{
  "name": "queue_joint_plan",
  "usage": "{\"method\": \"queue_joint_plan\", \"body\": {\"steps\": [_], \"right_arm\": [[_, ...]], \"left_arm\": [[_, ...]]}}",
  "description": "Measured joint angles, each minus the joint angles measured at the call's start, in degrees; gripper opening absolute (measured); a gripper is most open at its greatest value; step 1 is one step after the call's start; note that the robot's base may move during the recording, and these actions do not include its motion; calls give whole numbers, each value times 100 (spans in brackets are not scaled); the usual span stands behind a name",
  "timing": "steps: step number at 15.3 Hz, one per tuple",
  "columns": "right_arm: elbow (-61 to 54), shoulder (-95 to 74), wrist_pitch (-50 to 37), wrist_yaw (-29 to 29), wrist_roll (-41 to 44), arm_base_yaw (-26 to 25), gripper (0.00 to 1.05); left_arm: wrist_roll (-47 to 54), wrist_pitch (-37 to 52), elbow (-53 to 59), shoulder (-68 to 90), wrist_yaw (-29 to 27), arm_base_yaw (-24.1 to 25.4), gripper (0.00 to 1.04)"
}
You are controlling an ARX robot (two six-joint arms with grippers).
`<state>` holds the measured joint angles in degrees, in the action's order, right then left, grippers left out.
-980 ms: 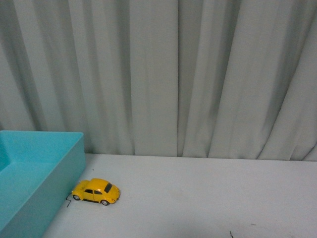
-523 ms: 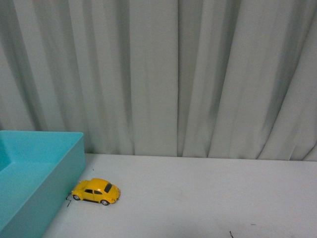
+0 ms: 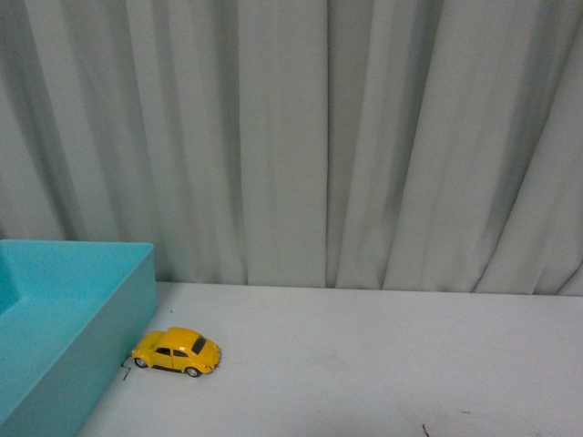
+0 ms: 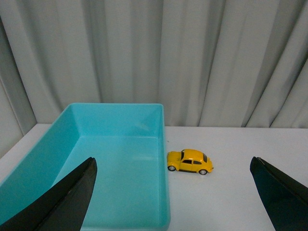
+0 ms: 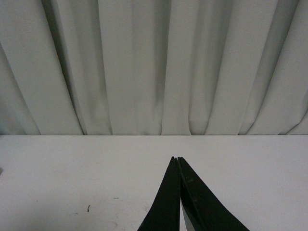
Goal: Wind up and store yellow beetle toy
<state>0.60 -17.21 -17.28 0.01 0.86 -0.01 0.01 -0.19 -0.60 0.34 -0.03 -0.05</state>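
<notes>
Left wrist view showed the left end effector (image 4: 172, 162) spread wide; the right end effector (image 5: 177, 161) was clenched empty. Glossy yellow beetle toy (image 3: 177, 351) sat on white table (image 3: 383, 364) just beside turquoise bin (image 3: 109, 314), grey curtain (image 3: 291, 137) behind.

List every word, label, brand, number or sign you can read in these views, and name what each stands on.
No readable text in any view.
The yellow beetle toy: no badge, plate or number legible; it is too small to tell.
The turquoise bin, curtain and table: plain, apart from small dark specks on the table, which are not letters.
</notes>
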Motion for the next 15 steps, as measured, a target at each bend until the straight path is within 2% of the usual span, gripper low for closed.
{"method": "queue_joint_plan", "body": {"steps": [6,7,8,12,14,15], "right_arm": [[0,699,695,0,0,0,2],[9,929,1038,2,-2,0,2],[2,1475,1768,-4,-2,0,2],[2,1707,1744,2,-2,0,2],[2,1707,1751,0,-2,0,17],[2,1707,1751,2,-2,0,30]], "left_arm": [[0,0,0,0,2,0,98],[0,0,0,0,2,0,98],[0,-2,0,0,-2,0,98],[0,-2,0,0,0,0,98],[0,-2,0,0,4,0,98],[0,-2,0,0,2,0,98]]}}
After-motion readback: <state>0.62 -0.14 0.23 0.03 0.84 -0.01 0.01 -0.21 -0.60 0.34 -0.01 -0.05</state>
